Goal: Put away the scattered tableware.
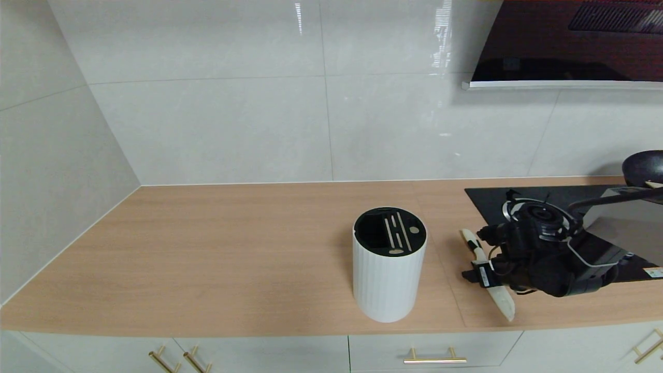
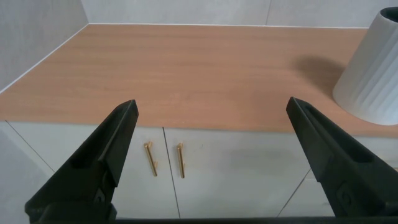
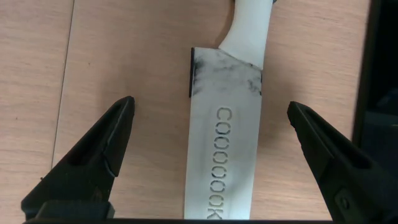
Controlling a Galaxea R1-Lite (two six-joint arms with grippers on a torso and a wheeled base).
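A white knife [image 1: 501,299] with a plain handle lies flat on the wooden counter [image 1: 233,248], to the right of a white ribbed knife holder [image 1: 388,269] with a black slotted top. My right gripper [image 1: 479,256] hovers just over the knife, open, one finger on each side of the blade [image 3: 224,143]; the right gripper [image 3: 209,102] is not touching it. My left gripper [image 2: 211,102] is open and empty in front of the counter's front edge, with the holder [image 2: 373,74] off to one side.
A black cooktop [image 1: 487,199] with a burner lies right of the knife, and a dark pan [image 1: 642,168] sits at the far right. A range hood [image 1: 570,46] hangs above. Tiled walls close the back and left. Cabinet doors with gold handles [image 2: 165,158] sit below the counter.
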